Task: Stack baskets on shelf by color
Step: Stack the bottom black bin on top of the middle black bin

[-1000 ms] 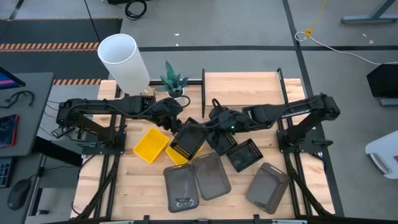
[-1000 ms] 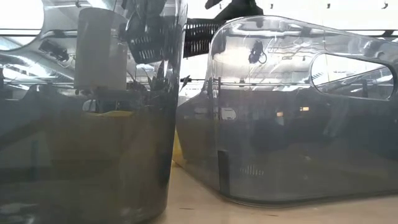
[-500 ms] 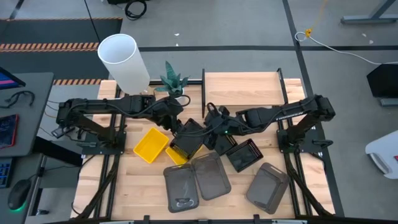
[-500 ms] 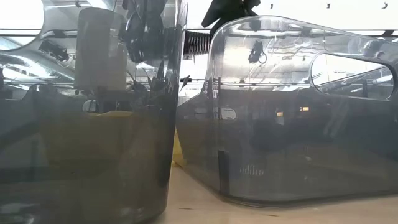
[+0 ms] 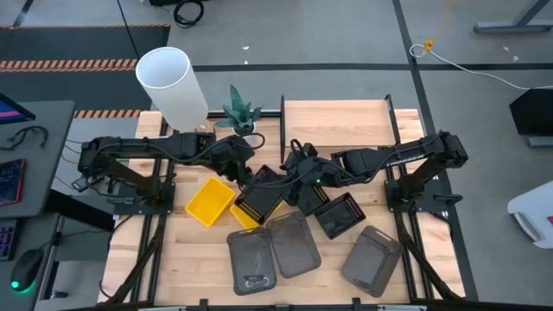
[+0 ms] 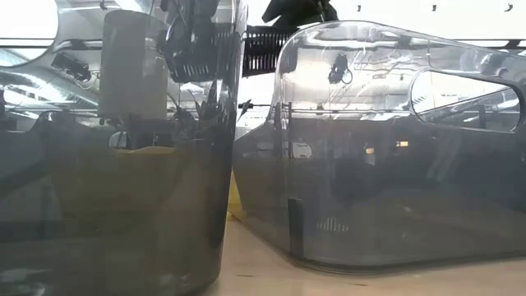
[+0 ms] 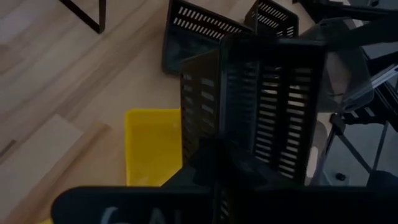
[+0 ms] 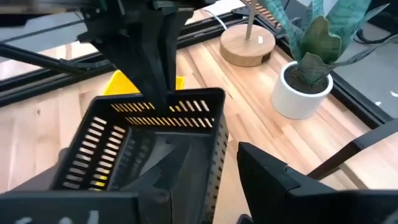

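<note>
My left gripper (image 5: 249, 177) is shut on a black mesh basket (image 5: 261, 195), which hangs above the table over a yellow basket (image 7: 152, 146). My right gripper (image 5: 291, 176) is open at the basket's opposite end. One finger (image 8: 174, 180) is over the basket's inside. The other (image 8: 273, 177) is outside its wall, with bare wood showing between. Two more black mesh baskets (image 5: 341, 214) lie on the table to the right. Another yellow basket (image 5: 210, 200) lies to the left. Three grey baskets (image 5: 294, 244) rest near the front edge. The shelf (image 5: 335, 121) stands at the far side. My left gripper pinches the top rim of the black mesh basket's end wall (image 8: 177, 107) between its two fingers (image 8: 158, 74), coming from above and pointing down. The basket is lifted clear of the table and hangs tilted below the fingers.
A white cylinder (image 5: 173, 86), a potted plant (image 5: 242, 112) and a round wooden stand (image 8: 249, 46) sit at the far left of the table. Two grey baskets (image 6: 386, 148) fill the low view close to the camera.
My right gripper has closed slightly, staying at the lifted black mesh basket. The basket has stayed up in my left gripper and has rocked slightly.
</note>
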You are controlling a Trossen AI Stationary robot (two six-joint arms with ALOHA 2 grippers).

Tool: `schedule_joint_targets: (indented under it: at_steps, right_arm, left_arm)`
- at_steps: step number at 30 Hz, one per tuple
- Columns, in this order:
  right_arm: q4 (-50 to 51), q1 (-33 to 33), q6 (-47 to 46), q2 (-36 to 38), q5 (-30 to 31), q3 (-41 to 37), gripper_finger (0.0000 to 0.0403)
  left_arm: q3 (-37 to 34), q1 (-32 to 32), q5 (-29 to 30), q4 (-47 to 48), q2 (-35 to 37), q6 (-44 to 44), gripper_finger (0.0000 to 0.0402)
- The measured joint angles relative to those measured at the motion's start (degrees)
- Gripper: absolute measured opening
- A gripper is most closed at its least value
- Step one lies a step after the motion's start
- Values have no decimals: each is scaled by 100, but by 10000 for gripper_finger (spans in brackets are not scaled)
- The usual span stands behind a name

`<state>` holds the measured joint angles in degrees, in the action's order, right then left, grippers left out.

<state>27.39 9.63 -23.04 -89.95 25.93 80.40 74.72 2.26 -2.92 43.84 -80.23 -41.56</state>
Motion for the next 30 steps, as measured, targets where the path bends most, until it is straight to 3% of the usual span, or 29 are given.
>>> schedule_joint_targets:
  at_steps: [17, 21, 28, 30]
  right_arm:
    - [152, -13, 13, -480, 133, -2, 129]
    - [176, -15, -80, -531, 142, -4, 99]
    - [285, -15, -216, -525, 127, -4, 12]
    - [310, -15, -274, -525, 125, -4, 9]
  left_arm:
    - [-2, -2, 134, -364, -2, 70, 19]
    - [-2, -2, 99, -356, -2, 110, 27]
    - [-2, -2, 78, -424, -2, 233, 41]
    - [0, -3, 172, -423, -2, 328, 55]
